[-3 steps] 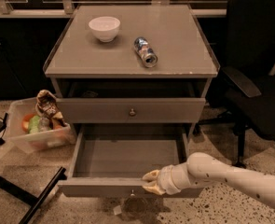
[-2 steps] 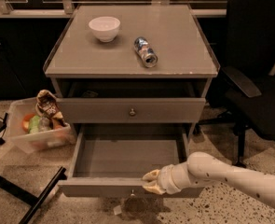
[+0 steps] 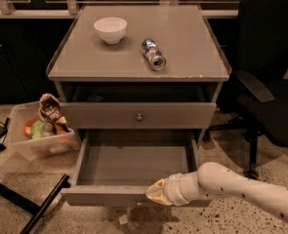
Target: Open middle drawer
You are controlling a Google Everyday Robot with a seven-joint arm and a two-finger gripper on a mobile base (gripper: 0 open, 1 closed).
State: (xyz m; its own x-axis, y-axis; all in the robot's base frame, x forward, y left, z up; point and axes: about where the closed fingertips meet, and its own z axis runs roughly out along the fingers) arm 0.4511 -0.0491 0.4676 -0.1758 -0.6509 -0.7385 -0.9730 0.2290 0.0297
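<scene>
Claw rests at the near front edge of the middle drawer, which stands pulled well out beneath the bench. We cannot tell whether it grips. We judge a straight, level pull nearward serves best.

looks like an office, or a lab corner inside one. black swivel office chair with an armrest, parked just right of a grey drawer cabinet; speckled terrazzo floor underneath; dark glazed wall with pale metal framing behind. on the tabletop, break-room odds: a white bowl and a drink can lying on its side. left of the cabinet, on the floor, a clear plastic bin stuffed with snack packets. robot's tool at the front edge of the pulled-out middle drawer, pale arm running off to the lower right.
</scene>
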